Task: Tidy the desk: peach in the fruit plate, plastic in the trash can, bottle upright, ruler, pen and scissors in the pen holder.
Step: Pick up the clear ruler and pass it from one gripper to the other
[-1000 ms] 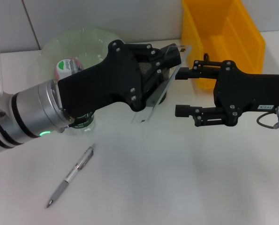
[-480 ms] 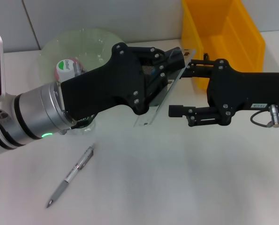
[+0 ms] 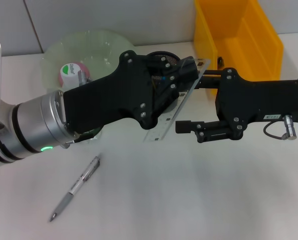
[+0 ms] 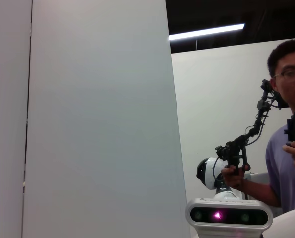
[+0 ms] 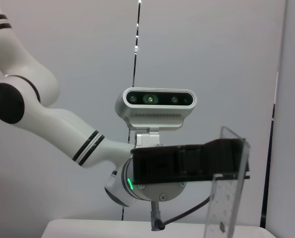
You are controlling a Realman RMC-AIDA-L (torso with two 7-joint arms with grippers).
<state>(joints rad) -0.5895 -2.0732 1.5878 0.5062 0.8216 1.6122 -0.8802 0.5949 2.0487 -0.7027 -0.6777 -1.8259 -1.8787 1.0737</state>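
Observation:
My left gripper (image 3: 183, 75) is shut on the clear ruler (image 3: 171, 107), which hangs slanted above the desk in the head view. The right wrist view shows the same ruler (image 5: 227, 196) standing on end against the black left gripper (image 5: 187, 163). My right gripper (image 3: 187, 105) is open, and its fingertips reach the ruler's right edge. The black mesh pen holder (image 3: 164, 55) peeks out behind the left gripper. A grey pen (image 3: 76, 187) lies on the desk at front left. A Dole-labelled bottle (image 3: 71, 70) is mostly hidden by the left arm. Peach, plastic and scissors are out of view.
The green glass fruit plate (image 3: 96, 42) stands at the back left. The yellow trash can (image 3: 239, 35) stands at the back right, just behind the right arm. The left wrist view shows a wall panel and a person (image 4: 286, 148) with a hand-held controller.
My right gripper has moved left until its open fingers reach the ruler. The left gripper has shifted the ruler slightly right and forward. The pen has not moved.

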